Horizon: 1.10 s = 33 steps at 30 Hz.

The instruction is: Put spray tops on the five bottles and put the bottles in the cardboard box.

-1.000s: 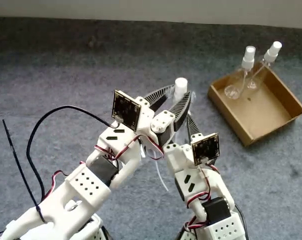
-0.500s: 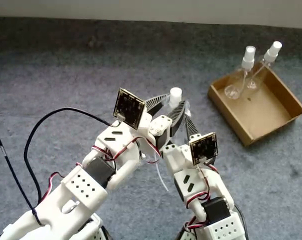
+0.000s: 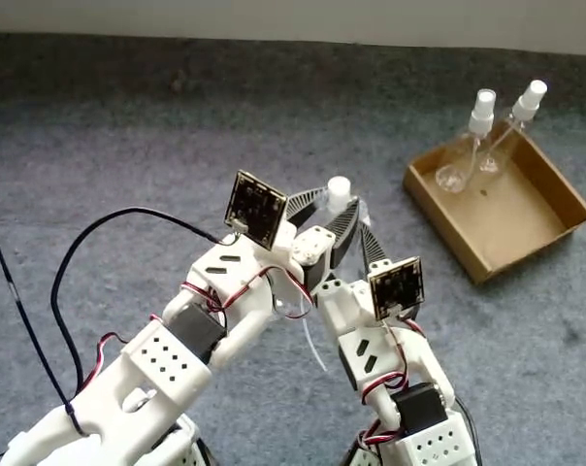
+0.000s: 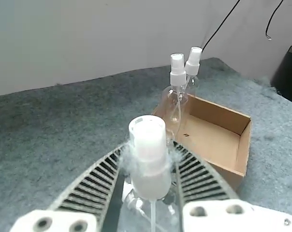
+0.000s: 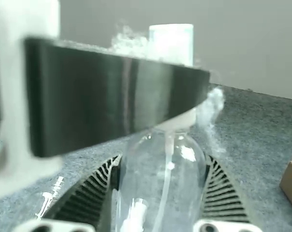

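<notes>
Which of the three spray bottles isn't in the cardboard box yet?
The bottle held between both grippers: left gripper on its spray top, right gripper on its clear body. The other two bottles stand in the box.

white arms (image 3: 167, 361), black ribbed fingers (image 4: 90, 186)

light: soft, even – moderately bright | shadows: faint on grey table (image 3: 109, 126) | glare: small glints on the bottle (image 5: 160, 179) I hold
</notes>
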Tool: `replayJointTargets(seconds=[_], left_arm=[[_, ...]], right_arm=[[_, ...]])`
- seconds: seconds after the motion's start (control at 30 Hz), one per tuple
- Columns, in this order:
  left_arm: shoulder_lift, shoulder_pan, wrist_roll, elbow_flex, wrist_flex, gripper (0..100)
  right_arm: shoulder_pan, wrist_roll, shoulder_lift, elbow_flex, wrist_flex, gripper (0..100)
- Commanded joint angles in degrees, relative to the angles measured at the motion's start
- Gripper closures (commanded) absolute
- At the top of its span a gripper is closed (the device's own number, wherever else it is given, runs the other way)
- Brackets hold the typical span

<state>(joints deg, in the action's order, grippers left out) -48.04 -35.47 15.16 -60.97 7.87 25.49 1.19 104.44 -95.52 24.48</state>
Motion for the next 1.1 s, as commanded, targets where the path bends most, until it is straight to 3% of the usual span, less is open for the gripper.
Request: replayJointTargets(seconds=[0.0, 0.23, 0.43, 0.73, 0.9, 1.07], left_arm=[[-0.6, 0.1, -5.8, 0.6, 0.6, 99], [-0.7, 2.3, -9.3, 0.6, 0.6, 98], [-0.7, 7.0, -9.0, 0.1, 1.1, 83], [-5.1, 7.3, -9.0, 0.1, 5.5, 77], [-17.1, 7.7, -9.3, 0.6, 15.9, 73], [-27.7, 13.2, -9.3, 0.2, 25.1, 73]], right_arm=[[-1.6, 0.1, 0.8, -6.5, -0.4, 85.7], [-1.8, 0.1, 0.8, -6.5, -0.4, 85.7], [-1.8, 0.1, 0.8, -6.5, -0.4, 85.7], [-1.8, 0.1, 0.8, -6.5, -0.4, 85.7], [-1.8, 0.1, 0.8, -6.5, -0.4, 85.7], [-1.8, 0.1, 0.8, -6.5, -0.4, 85.7]])
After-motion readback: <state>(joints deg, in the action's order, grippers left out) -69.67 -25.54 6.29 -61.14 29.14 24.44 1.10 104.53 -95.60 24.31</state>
